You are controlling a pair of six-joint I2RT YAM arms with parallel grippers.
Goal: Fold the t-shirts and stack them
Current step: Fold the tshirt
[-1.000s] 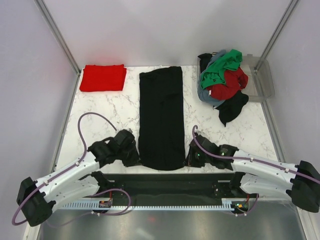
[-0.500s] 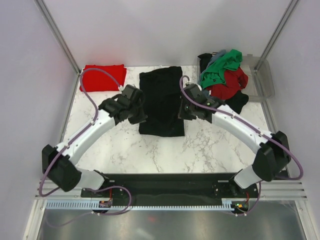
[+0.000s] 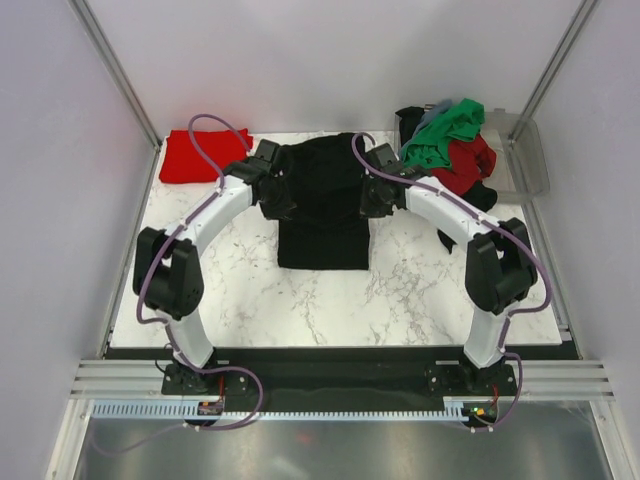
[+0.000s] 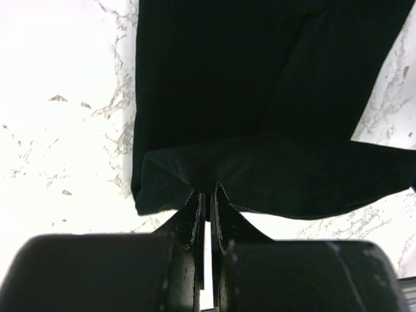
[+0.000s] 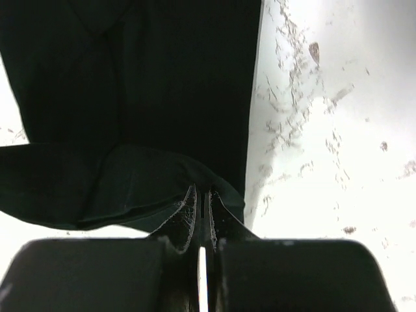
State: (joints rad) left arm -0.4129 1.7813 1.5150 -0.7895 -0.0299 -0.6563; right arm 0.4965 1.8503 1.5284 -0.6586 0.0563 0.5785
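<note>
At mid table point(image 3: 250, 290), black t-shirt point(image 3: 322, 225) lying w/ near end doubling over itself, L gripper point(image 3: 278, 200) & R gripper point(image 3: 368, 200) each pinching shut on a lifted hem corner, red t-shirt point(image 3: 190, 157) sitting folded far-left.

The left arm point(image 3: 215, 212) and right arm point(image 3: 445, 208) share one build: smooth white links joined by chunky black joints, with a thin purple cable point(image 3: 213, 124) running along each. The left gripper point(image 4: 207, 195) and right gripper point(image 5: 202, 194) are black, with slim, scuffed fingers point(image 4: 224, 216) on a rounded matte housing point(image 4: 97, 273).
</note>
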